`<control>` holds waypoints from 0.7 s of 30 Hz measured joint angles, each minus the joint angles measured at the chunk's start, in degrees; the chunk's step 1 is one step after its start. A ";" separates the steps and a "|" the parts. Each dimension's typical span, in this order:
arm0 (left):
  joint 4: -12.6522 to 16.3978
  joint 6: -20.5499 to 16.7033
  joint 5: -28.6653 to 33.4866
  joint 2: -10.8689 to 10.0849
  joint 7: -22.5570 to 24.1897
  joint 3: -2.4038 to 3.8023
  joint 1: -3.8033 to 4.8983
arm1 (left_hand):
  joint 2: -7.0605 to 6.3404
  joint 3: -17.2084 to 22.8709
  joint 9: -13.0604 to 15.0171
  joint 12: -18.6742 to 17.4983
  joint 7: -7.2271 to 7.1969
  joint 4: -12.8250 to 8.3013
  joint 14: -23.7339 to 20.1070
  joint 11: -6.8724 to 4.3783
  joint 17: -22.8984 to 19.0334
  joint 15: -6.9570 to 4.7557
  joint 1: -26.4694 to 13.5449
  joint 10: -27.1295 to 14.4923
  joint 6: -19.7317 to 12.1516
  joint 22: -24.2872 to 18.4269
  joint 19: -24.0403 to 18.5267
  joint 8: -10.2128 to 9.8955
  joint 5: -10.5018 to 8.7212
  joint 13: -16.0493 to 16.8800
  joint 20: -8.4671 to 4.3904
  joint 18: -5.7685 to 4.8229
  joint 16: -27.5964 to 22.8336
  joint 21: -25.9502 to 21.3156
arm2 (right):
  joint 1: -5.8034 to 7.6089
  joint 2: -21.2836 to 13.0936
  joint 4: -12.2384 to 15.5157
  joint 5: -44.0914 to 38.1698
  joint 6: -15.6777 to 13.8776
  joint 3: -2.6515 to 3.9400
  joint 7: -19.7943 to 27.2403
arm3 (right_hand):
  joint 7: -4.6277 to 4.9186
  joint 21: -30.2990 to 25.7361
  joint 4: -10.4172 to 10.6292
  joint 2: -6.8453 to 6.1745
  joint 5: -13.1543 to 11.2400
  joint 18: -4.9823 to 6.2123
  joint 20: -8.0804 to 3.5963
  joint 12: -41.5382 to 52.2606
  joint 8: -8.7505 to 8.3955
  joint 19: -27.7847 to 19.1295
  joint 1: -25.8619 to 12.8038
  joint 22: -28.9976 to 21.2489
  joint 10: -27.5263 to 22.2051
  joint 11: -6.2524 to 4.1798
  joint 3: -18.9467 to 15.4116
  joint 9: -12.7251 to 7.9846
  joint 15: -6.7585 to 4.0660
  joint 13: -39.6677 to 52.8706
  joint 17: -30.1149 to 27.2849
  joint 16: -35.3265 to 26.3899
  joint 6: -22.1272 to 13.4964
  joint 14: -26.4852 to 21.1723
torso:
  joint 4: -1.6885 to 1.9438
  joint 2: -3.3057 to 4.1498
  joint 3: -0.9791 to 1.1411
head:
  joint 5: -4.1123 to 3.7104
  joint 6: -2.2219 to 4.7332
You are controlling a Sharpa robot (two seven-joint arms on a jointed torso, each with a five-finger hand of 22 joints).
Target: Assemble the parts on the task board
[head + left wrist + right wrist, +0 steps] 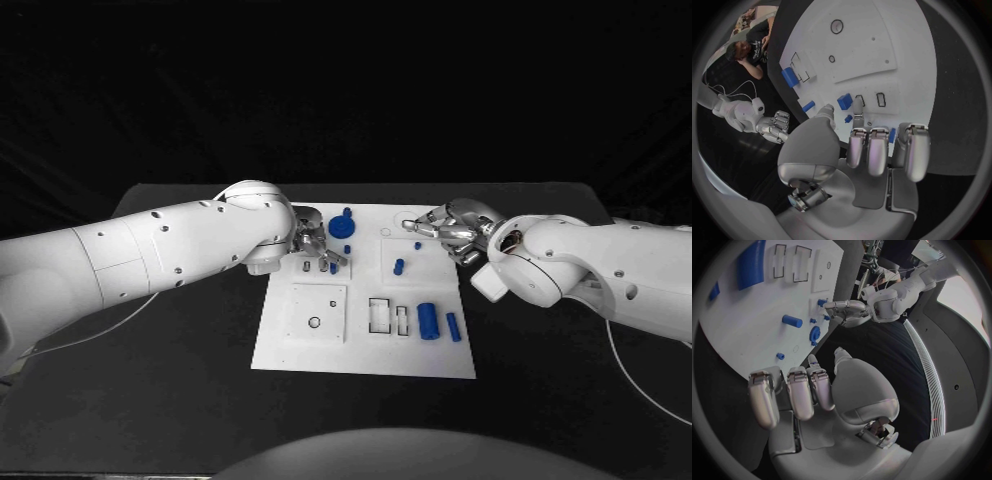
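The white task board (320, 345) lies mid-table. A round blue part (340, 226) sits near its far edge, with small blue pegs (400, 266) around it. Two blue cylinders (427, 320) lie near the front right. My left hand (315, 245) hovers over the board's far left, its index finger stretched out above a small blue peg (892, 135), the other fingers curled in, the thumb apart; I see nothing held. My right hand (447, 230) hangs over the far right corner, with fingers (792, 390) apart and nothing in it, close to a small peg (781, 356).
A raised white square plate (317, 312) with a round hole sits on the board's front left. Rectangular slots (381, 315) lie beside the cylinders. Black table (173, 390) surrounds the board, with thin cables running off both arms.
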 measured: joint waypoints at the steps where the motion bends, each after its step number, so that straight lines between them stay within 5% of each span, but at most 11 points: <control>1: -0.01 0.17 0.00 0.08 -0.02 0.00 0.00 | 0.00 0.00 0.04 0.00 0.06 0.00 0.00 0.00 0.00 0.00 0.00 0.00 -0.07 0.00 0.00 0.00 0.00 0.00 0.00 0.00 0.00 0.00 | -0.01 0.07 0.00 -0.02 -0.01 0.00 0.00 | 0.00 0.00 0.00 0.00 0.00 0.01 0.00 0.00 0.00 0.00 0.00 0.00 0.00 0.00 0.00 0.00 0.00 0.00 0.00 0.00 0.00 0.00 | 0.00 0.01 0.00 | -0.02 -0.03; 17: -0.68 1.78 -0.08 0.91 -0.38 -0.03 0.00 | 1.86 0.16 1.16 0.00 -0.14 -0.14 0.00 0.00 -0.01 0.00 1.92 0.00 -0.27 0.00 0.00 -0.35 0.00 -0.01 0.00 0.00 0.00 0.00 | -0.06 0.21 0.01 -0.14 -0.12 0.00 0.10 | 0.00 0.00 0.00 0.01 0.00 0.00 0.00 0.00 0.00 0.00 -0.01 0.04 0.00 0.00 0.00 0.00 0.00 0.00 -0.01 0.00 0.00 0.00 | 0.00 0.02 -0.02 | -0.27 -0.32; 21: -0.88 2.00 -0.09 1.09 -0.40 -0.03 0.00 | 1.57 0.31 1.92 0.00 -0.15 0.01 0.00 0.00 -0.01 0.00 3.44 0.00 -0.68 0.00 0.00 -0.91 2.88 -0.01 0.00 0.00 0.00 0.00 | -0.07 0.12 0.02 -0.15 -0.16 0.00 0.10 | 0.00 0.00 0.01 0.01 0.00 0.00 0.00 0.00 0.00 0.00 -0.02 0.04 0.00 0.00 0.00 0.00 0.00 0.00 -0.01 0.00 0.00 0.00 | -0.01 0.03 -0.06 | -0.32 -0.36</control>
